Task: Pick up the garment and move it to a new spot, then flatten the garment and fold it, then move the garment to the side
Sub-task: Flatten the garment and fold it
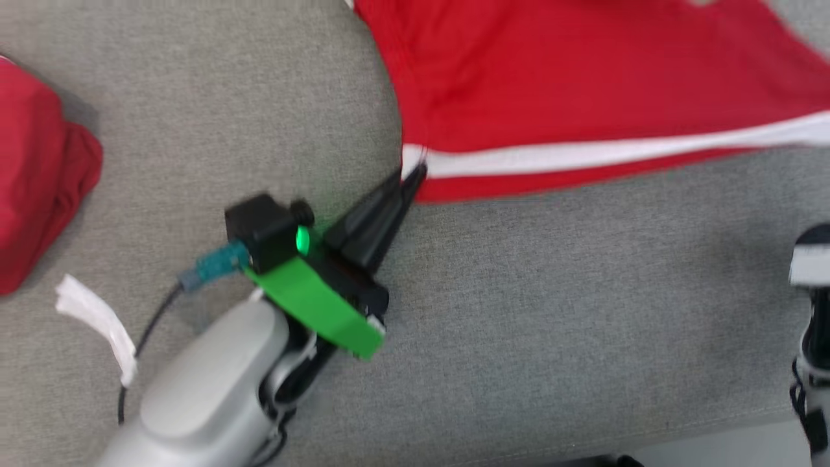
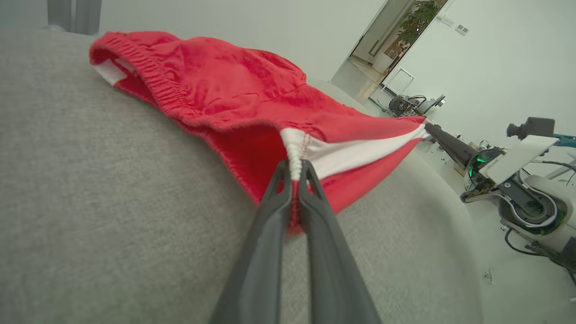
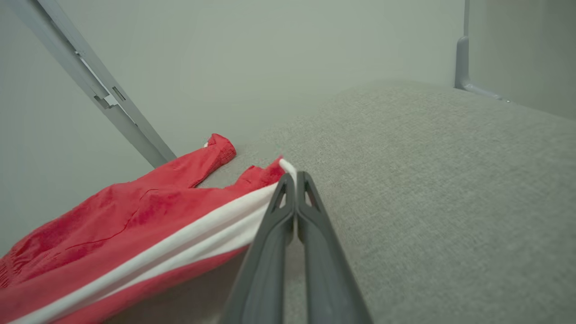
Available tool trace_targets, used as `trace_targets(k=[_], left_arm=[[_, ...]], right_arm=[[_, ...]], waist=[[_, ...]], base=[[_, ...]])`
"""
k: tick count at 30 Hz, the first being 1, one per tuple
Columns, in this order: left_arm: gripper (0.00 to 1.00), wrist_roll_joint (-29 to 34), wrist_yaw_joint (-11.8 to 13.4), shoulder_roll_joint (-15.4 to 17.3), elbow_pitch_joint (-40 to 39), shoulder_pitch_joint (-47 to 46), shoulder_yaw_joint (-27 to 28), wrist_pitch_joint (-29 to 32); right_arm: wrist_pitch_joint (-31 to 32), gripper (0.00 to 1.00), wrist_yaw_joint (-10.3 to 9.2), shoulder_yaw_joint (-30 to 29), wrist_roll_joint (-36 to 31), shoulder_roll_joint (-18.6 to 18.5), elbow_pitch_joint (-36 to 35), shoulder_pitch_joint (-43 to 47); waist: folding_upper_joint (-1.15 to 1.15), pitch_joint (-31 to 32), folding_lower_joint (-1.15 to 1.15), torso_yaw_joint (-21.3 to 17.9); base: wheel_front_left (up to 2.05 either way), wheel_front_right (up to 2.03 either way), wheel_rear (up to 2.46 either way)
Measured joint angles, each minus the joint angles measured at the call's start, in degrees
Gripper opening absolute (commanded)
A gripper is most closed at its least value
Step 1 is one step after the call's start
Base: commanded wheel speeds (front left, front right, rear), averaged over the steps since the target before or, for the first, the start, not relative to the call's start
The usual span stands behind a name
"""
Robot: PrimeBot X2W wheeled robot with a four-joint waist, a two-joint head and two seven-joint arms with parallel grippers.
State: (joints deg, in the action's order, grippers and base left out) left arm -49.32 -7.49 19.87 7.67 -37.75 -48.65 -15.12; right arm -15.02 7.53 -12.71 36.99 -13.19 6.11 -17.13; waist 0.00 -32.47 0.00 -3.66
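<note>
Grey fabric tabletop (image 1: pixel 551 292) is carrying everything. Left hand (image 1: pixel 415 175) is pinching the red garment (image 1: pixel 583 84) at one end of its white stripe (image 1: pixel 583 155); right hand (image 3: pixel 295 177) is clamping the other end. Garment is lying on the tabletop; another red cloth (image 1: pixel 39 168) is sitting well apart, leftward.

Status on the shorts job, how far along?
Done: both ends of the white stripe are pinched, left gripper at one end, right gripper at the other. In hand: the red shorts are stretched between them over the grey padded surface, so flattening. Left: no fold visible yet, then the move aside.
</note>
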Motion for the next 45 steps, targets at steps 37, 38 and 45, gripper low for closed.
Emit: trace_targets(k=[37,38,45], left_arm=[[0.00,-7.67,-0.05,-5.48,-1.21,12.22,-0.80,0.00],[0.00,-9.47,-0.05,-5.82,-0.22,10.92,-0.96,0.00],[0.00,-22.41,-0.05,-7.67,2.87,4.64,-1.45,1.89]], right_arm=[[27.30,0.00,0.00,-11.45,-13.81,4.53,-9.25,1.15],[28.32,0.00,0.00,-11.38,-14.37,4.12,-8.09,-0.77],[32.66,0.00,0.00,-10.13,-18.16,1.90,0.68,-12.72]], waist=[[0.00,14.22,-0.01,8.31],[0.00,13.96,0.00,8.88],[0.00,11.27,0.00,11.66]], base=[[0.00,0.00,0.00],[0.00,0.00,0.00],[0.00,0.00,0.00]])
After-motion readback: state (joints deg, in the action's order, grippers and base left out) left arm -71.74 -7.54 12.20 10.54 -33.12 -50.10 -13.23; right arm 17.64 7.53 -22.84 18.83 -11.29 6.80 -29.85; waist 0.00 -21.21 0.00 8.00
